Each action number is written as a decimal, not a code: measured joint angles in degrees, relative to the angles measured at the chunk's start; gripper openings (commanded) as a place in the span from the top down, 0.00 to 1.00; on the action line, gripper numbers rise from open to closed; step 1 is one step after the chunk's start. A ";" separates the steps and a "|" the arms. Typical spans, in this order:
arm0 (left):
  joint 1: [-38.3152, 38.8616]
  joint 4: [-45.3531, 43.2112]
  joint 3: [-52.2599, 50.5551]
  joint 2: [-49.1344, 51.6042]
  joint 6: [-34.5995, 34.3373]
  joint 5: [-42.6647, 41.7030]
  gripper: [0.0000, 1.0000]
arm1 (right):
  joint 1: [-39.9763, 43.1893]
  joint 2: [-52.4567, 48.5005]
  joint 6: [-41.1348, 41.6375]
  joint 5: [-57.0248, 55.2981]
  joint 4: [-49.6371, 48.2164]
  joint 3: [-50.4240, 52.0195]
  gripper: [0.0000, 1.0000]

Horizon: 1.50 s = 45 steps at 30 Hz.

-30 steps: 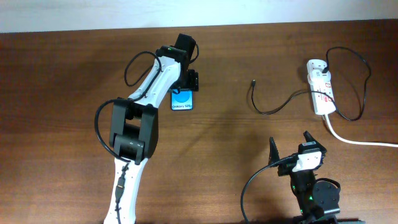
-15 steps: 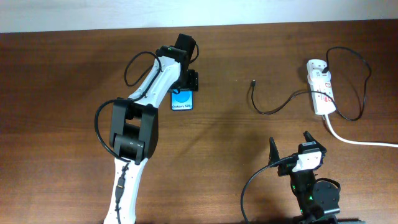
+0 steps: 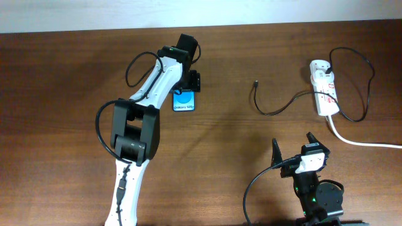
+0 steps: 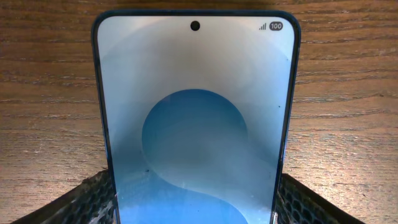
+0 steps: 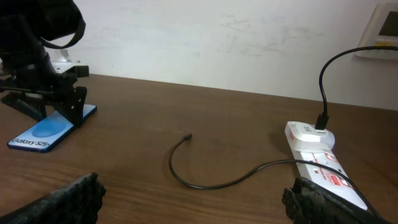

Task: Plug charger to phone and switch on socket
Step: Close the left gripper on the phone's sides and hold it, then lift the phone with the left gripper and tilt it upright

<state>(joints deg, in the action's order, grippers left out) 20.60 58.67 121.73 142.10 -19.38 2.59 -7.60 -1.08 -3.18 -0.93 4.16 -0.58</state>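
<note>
Bracing of the phone (image 4: 196, 112) noted.
It was gripped edgewise by the left pincer (image 4: 198, 202), likely for steadying; the right pincer (image 3: 292, 144) was found open.

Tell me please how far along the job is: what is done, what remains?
Nothing looks finished yet. In hand: the left gripper seems closed on the phone. Left to do: the charger lies apart from the phone with its plug tip free, the right gripper is open and empty, and neither gripper touches the socket; I cannot read its switch.
</note>
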 measured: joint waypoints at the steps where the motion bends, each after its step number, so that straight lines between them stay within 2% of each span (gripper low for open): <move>1: 0.00 0.00 0.00 0.00 0.00 -0.02 1.00 | 0.00 0.00 -0.04 0.00 0.00 0.00 0.02; 18: 0.07 6.51 8.33 1.07 -0.15 0.04 1.00 | 0.00 0.00 -0.04 0.00 0.00 0.00 0.02; 23: 0.02 10.78 13.25 1.07 -0.15 0.68 1.00 | 0.00 0.00 -0.02 0.00 0.00 0.00 0.02; 29: -1.01 20.33 23.15 1.40 -0.44 0.68 1.00 | 0.00 0.00 -0.02 0.00 0.00 0.00 0.01; 38: -4.07 32.02 35.15 1.40 -9.90 0.81 1.00 | 0.00 0.00 0.00 0.00 0.00 0.00 0.02; 45: -4.17 36.26 37.51 1.40 -16.35 -1.62 1.00 | 0.00 0.00 -0.02 0.00 0.00 0.00 0.02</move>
<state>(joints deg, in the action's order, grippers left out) 16.43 94.94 159.24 143.50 -35.73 0.97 -7.60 -1.08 -3.20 -0.93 4.16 -0.58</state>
